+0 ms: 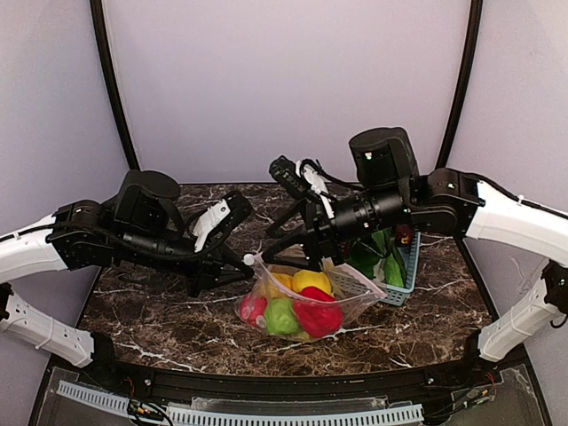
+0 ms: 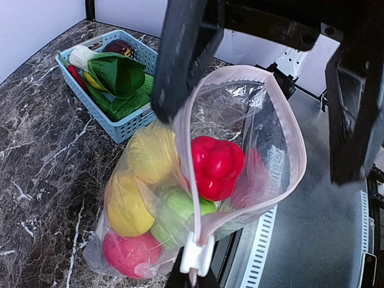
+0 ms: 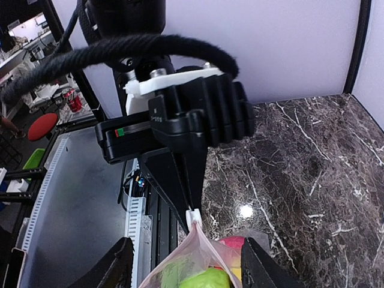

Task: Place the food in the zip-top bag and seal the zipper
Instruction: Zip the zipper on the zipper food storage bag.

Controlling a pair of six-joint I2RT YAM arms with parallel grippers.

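Note:
The zip-top bag (image 1: 306, 306) rests on the table with the food inside: a red pepper (image 2: 216, 165), two yellow pieces (image 2: 129, 204), a green apple (image 2: 180, 210) and a pink-red fruit (image 2: 129, 252). Its pinkish zipper (image 2: 294, 144) gapes in a wide loop, with the white slider (image 2: 197, 252) at one end. My left gripper (image 2: 193, 277) is shut on the bag's corner right at that slider, also visible in the top view (image 1: 246, 260). My right gripper (image 3: 189, 270) is open, its fingers (image 3: 114, 267) astride the bag's mouth without pinching it.
A light-blue slotted basket (image 2: 129, 123) stands on the marble table beyond the bag and holds a green leafy vegetable (image 2: 120, 75) and other toy produce. In the top view the basket (image 1: 401, 293) sits under the right arm. The table's near edge lies right beside the bag.

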